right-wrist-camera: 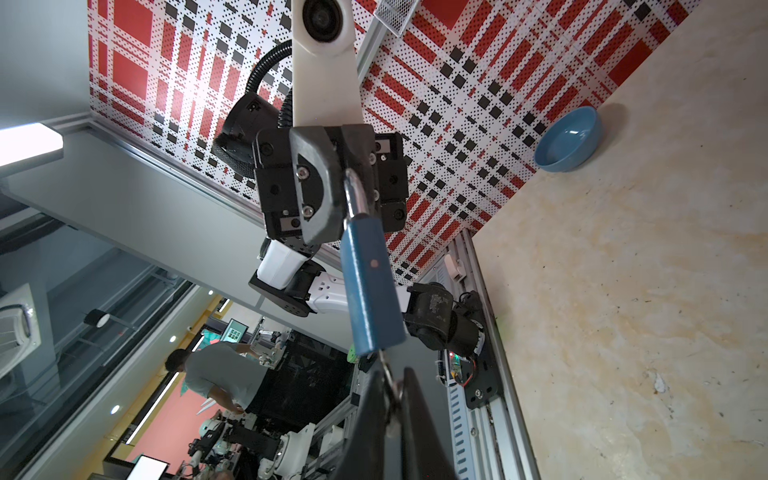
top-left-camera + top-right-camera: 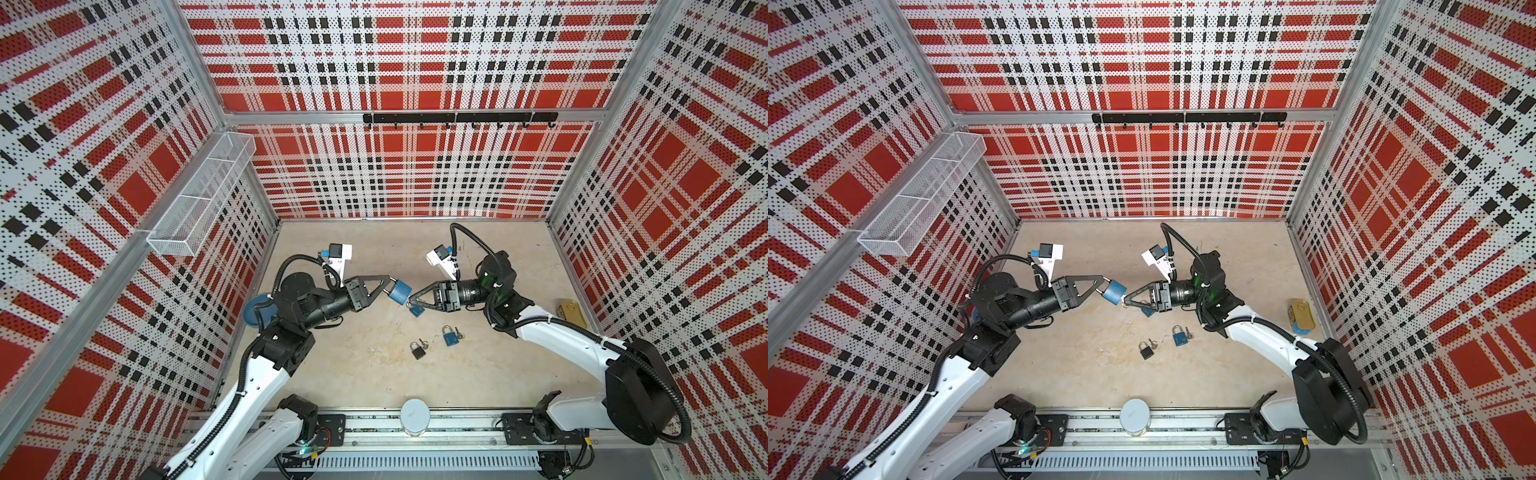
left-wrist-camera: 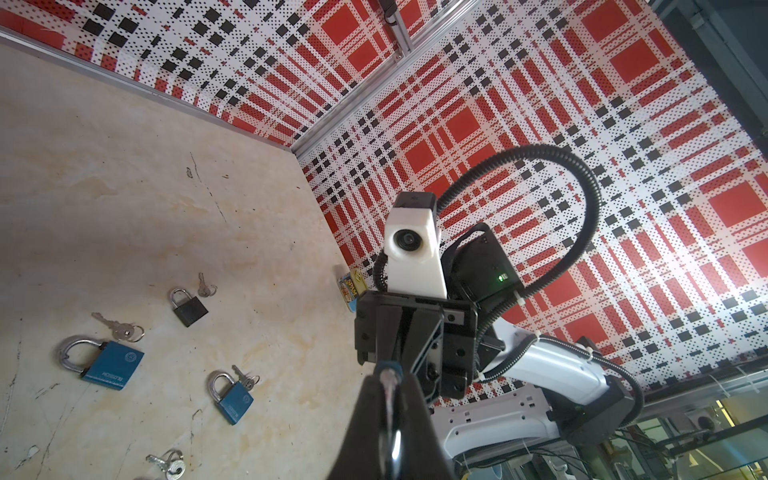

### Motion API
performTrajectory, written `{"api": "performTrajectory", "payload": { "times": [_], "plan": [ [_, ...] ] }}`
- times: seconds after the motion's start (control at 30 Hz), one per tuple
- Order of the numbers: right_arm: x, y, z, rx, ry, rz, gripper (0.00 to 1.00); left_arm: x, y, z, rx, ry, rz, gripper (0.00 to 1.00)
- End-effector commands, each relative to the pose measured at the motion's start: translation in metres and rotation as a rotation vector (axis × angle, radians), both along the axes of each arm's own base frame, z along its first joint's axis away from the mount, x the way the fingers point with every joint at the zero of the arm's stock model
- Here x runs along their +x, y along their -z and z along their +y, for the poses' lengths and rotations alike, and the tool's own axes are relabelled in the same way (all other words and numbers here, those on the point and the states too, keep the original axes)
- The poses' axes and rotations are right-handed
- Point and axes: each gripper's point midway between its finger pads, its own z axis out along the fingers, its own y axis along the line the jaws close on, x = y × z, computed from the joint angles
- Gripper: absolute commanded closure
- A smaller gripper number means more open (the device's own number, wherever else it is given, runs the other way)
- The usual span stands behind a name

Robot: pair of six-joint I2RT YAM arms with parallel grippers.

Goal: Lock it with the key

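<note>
While gripping padlock (image 2: 400,292) shackle in left jaws, pinched key (image 1: 387,380) at padlock's base in right jaws; judged locking twist due next.

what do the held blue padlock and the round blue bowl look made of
The held blue padlock: matte blue coat, paint or plastic, over a probably metal body; its shackle gleams like bare steel. The round blue bowl: smooth and glossy with highlights, plastic or glazed ceramic.
</note>
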Motion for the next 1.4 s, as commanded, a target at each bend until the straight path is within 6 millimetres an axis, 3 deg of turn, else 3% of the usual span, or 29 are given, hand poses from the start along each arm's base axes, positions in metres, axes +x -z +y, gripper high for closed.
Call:
{"api": "performTrajectory", "payload": {
  "times": [0.0, 0.1, 0.33, 0.37, 0.4, 0.43, 0.57, 0.7, 0.83, 1.0, 1.2, 1.37],
  "plan": [
    [-0.002, -0.019, 0.003, 0.058, -0.022, -0.05, 1.0, -0.002, -0.015, 0.0, -0.032, 0.0, -0.064, 1.0],
    [-0.002, -0.021, 0.003, 0.076, -0.025, -0.038, 1.0, -0.001, -0.013, 0.001, -0.028, -0.004, -0.066, 1.0],
    [-0.002, 0.0, 0.0, 0.049, -0.004, 0.012, 1.0, 0.008, -0.022, 0.018, -0.034, -0.036, -0.085, 1.0],
    [-0.002, 0.004, -0.001, 0.043, 0.0, 0.017, 1.0, -0.003, -0.026, 0.008, -0.041, 0.016, -0.09, 1.0],
    [-0.003, 0.006, -0.001, 0.038, 0.005, 0.017, 1.0, 0.011, -0.027, 0.027, -0.039, -0.051, -0.093, 1.0],
    [-0.002, 0.009, -0.001, 0.028, 0.011, 0.02, 1.0, 0.012, -0.03, 0.031, -0.042, -0.058, -0.098, 1.0],
    [-0.003, 0.016, -0.004, 0.003, 0.028, 0.027, 1.0, 0.013, -0.035, 0.037, -0.046, -0.057, -0.101, 1.0],
    [0.003, 0.036, -0.011, -0.087, 0.096, 0.038, 1.0, 0.015, -0.029, 0.041, -0.035, -0.062, -0.088, 1.0],
    [0.012, 0.06, -0.029, -0.284, 0.228, -0.008, 1.0, 0.02, 0.009, 0.041, 0.012, -0.06, 0.017, 1.0],
    [0.015, 0.062, -0.044, -0.397, 0.284, -0.044, 1.0, 0.021, 0.09, 0.041, 0.134, -0.095, 0.229, 1.0],
    [0.026, 0.071, -0.042, -0.454, 0.288, -0.041, 1.0, 0.016, 0.17, 0.039, 0.271, -0.107, 0.402, 1.0],
    [0.038, 0.086, -0.034, -0.489, 0.271, -0.027, 1.0, 0.023, 0.208, 0.038, 0.367, -0.108, 0.455, 1.0]
  ]
}}
